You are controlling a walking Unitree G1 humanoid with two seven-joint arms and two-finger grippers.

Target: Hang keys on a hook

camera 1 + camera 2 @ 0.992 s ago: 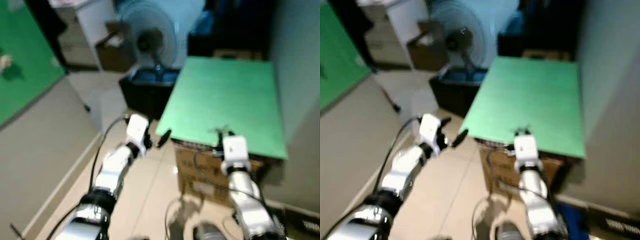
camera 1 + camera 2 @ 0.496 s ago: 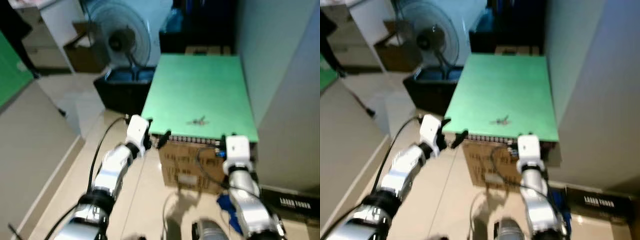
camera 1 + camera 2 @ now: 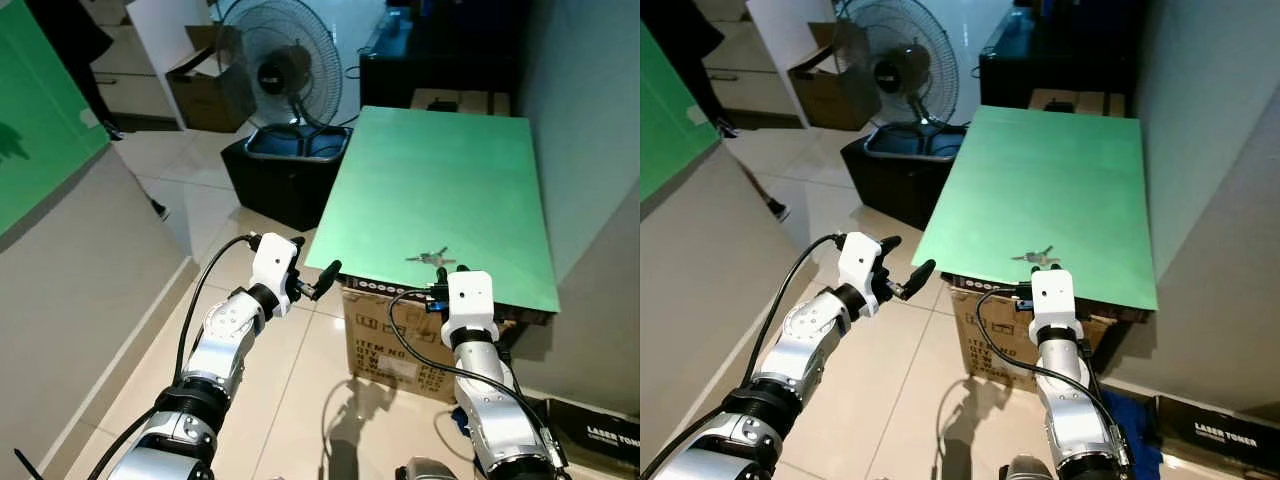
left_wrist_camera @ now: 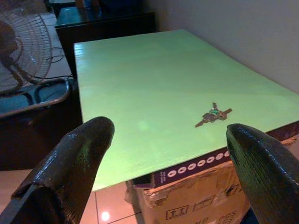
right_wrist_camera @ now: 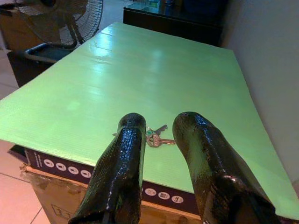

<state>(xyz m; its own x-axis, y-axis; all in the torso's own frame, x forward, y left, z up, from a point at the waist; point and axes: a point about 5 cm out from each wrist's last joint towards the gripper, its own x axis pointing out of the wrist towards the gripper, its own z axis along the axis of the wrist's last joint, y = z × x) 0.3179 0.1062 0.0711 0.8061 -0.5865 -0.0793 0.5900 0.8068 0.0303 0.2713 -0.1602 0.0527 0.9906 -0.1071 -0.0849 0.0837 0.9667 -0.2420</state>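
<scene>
Head view: where the flat matte green board (image 3: 440, 200) capped a brown cardboard box (image 3: 400, 345), small metal keys (image 3: 430, 258) lay near its front edge.
Left wrist: left gripper (image 4: 173, 163), rounded black fingers (image 4: 74, 158) spread wide.
Right wrist: right gripper (image 5: 156, 140) slightly parted just before the keys.

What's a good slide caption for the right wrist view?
Right gripper lined up on keys lying on the green board.
</scene>
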